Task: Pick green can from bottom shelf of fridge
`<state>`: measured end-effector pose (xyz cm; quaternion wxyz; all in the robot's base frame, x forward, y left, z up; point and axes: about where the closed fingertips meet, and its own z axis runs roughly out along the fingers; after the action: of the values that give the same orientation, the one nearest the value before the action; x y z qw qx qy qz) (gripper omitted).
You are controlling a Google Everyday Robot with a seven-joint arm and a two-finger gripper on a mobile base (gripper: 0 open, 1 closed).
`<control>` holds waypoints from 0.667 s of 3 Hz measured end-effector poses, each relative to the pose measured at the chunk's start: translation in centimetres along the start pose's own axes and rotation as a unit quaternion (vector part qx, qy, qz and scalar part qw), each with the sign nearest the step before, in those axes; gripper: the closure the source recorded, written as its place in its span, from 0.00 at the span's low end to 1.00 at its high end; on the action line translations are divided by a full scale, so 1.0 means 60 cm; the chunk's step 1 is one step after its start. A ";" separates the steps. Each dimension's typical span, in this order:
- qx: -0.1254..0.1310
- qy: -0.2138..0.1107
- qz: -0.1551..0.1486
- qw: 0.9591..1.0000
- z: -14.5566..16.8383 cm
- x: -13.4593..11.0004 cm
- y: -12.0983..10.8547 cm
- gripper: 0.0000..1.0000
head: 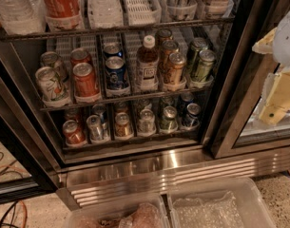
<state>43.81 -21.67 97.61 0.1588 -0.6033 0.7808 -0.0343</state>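
Only the Coca-Cola script on the red bottle (61, 1) is legible, with the end effector (276, 103) at the right edge.

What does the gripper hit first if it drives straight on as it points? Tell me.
Probably the right-hand door frame, not the green can. The gripper sits at the picture's right edge, before that door, tilted down-left. Depth is unclear.

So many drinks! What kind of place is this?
Probably a shop or break room: a big glass-door fridge full of cans and bottles, plastic bins on the floor. The robot's gripper hangs at the right.
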 end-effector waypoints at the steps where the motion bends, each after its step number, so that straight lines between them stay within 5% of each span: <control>1: 0.000 0.000 0.000 1.000 0.000 0.000 0.000 0.00; 2: -0.016 -0.017 0.017 1.000 0.056 0.005 0.019 0.00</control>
<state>43.63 -21.17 94.10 0.1629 -0.5928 0.7887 -0.0083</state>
